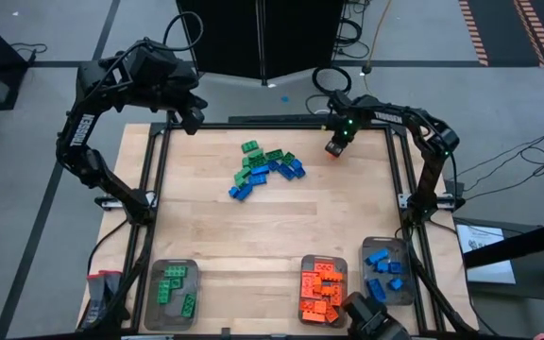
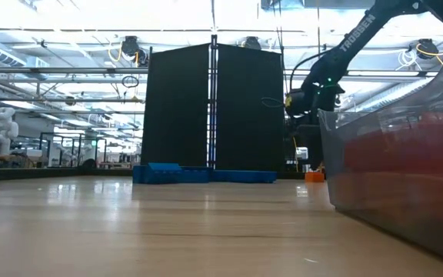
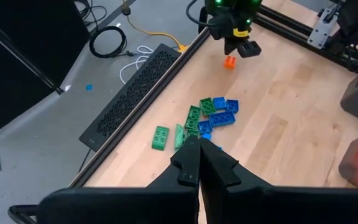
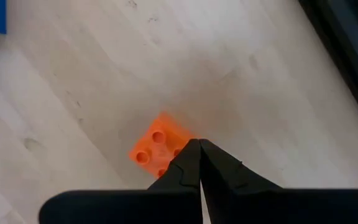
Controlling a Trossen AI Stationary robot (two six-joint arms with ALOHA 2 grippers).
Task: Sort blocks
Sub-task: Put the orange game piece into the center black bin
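A lone orange block [image 4: 160, 144] lies studs-up on the wooden table near its far right corner, also visible as the orange block [image 3: 229, 61]. My right gripper [image 4: 199, 149] is shut and hangs just above it, pointing down, with a gap showing between the gripper [image 3: 248, 50] and the block. A pile of green and blue blocks [image 1: 265, 168] lies at the far middle of the table. My left gripper [image 3: 199, 149] is shut and raised over the far left corner [image 1: 195, 115], holding nothing.
Three clear trays stand along the near edge. The one with green blocks [image 1: 174, 293] is at the left. One with orange blocks [image 1: 322, 288] and one with blue blocks [image 1: 387, 269] are at the right. A dark frame rail [image 1: 399, 170] borders the table.
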